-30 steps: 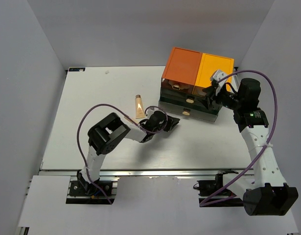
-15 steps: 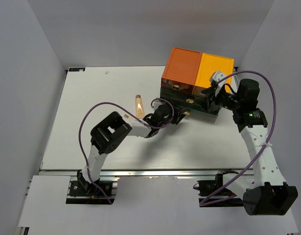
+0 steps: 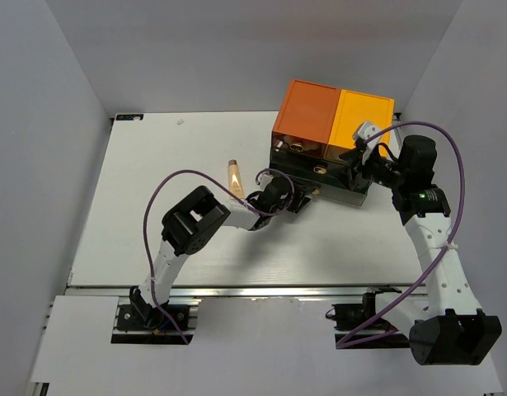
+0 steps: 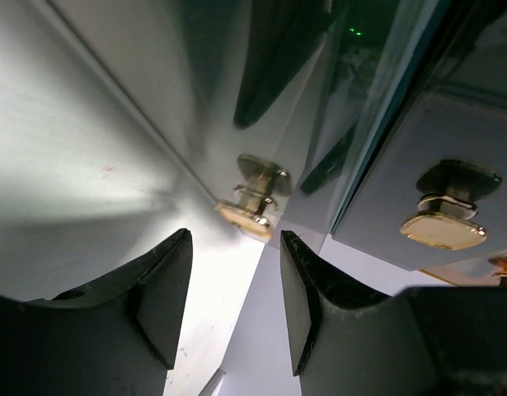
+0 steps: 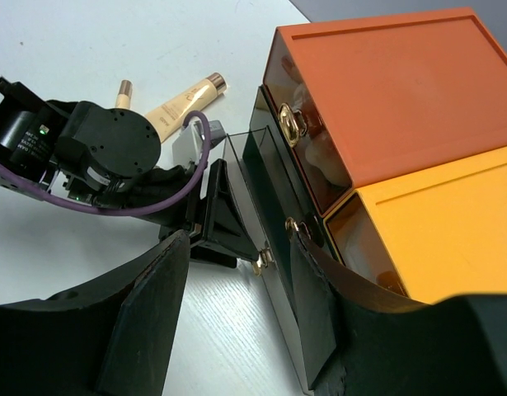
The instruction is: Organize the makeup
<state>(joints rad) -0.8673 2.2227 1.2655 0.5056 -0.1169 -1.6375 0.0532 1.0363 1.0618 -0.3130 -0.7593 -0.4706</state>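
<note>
Finding: 0 legible texts, labels, brands, numbers or signs in any view. The beige tube with a gold cap (image 5: 180, 101), lying near the orange-and-dark drawer box (image 5: 385, 91), is too small for any print to be made out. The box's faces and its brass-coloured knobs (image 4: 255, 198) show plain surfaces only.

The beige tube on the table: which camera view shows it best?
The right wrist view: the beige tube lies large there, its gold cap clear. The top external view shows it far smaller, with little detail. The left wrist view misses it.
</note>
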